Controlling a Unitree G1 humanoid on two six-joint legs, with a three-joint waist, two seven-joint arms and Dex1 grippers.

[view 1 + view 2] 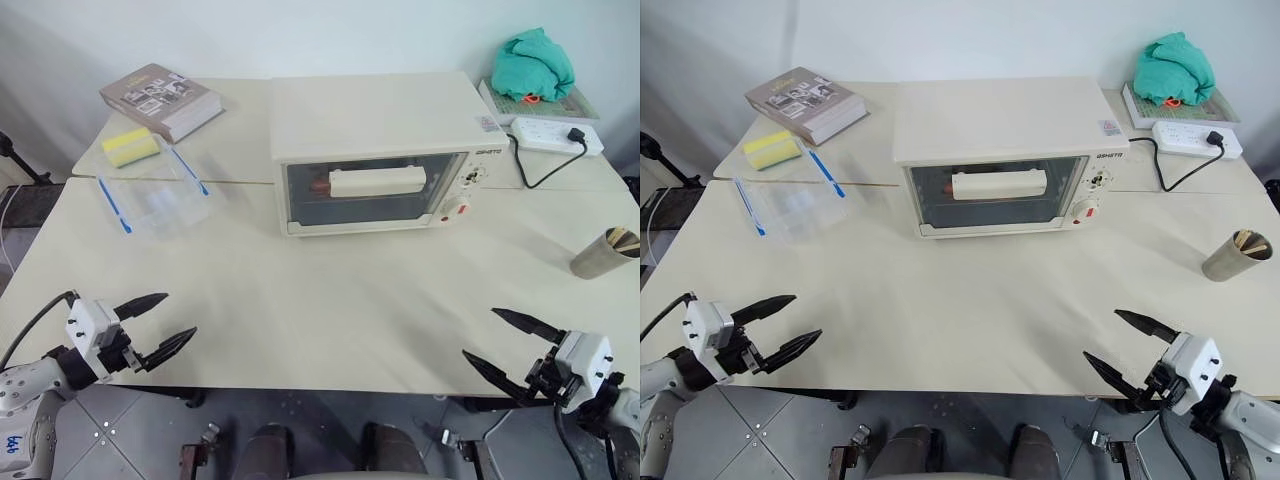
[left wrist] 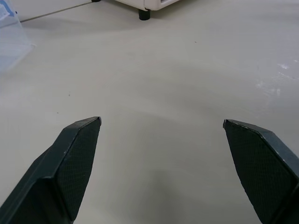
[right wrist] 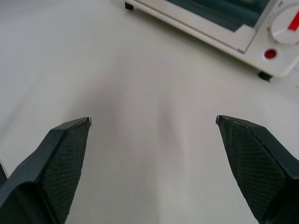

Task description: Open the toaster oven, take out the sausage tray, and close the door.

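Boxy cream-white toaster oven (image 1: 385, 150) sitting on the pale tabletop (image 1: 330, 300), its glass door (image 1: 372, 190) standing closed, left end effector (image 1: 160, 325) and right end effector (image 1: 505, 345) both hovering spread wide, holding nothing

Behind the cream-white bar handle (image 1: 378, 182), the silver sausage tray (image 1: 320, 185) inside the boxy cream-white toaster oven (image 1: 380, 150) is mostly hidden.

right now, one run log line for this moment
toaster oven door shut | left gripper open, empty | right gripper open, empty | sausage tray inside
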